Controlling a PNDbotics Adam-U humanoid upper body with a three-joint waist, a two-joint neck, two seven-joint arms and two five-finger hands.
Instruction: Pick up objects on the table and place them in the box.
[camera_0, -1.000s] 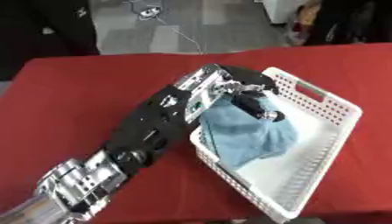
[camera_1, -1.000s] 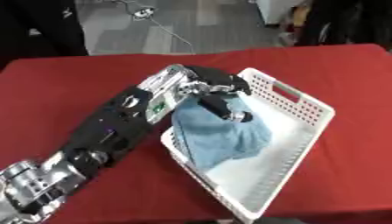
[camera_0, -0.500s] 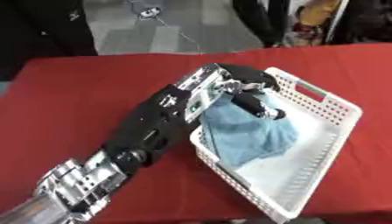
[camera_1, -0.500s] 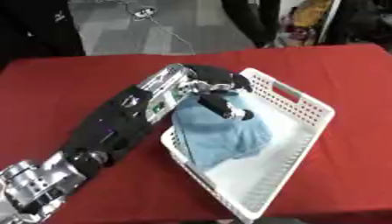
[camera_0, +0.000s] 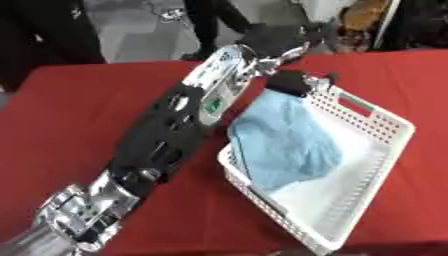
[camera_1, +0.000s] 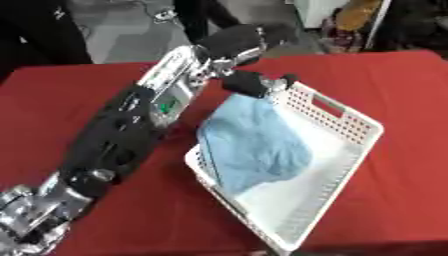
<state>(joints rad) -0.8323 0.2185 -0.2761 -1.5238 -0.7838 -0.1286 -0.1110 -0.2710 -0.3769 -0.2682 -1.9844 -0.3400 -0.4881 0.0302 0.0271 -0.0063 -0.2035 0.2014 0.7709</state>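
Compared with a moment ago, the left hand is sitting higher over the far rim of the white basket, fingers open and clear of the light blue cloth, which is now lying spread in the basket's left half. One cloth, one basket. Red tablecloth is lying bare on the left
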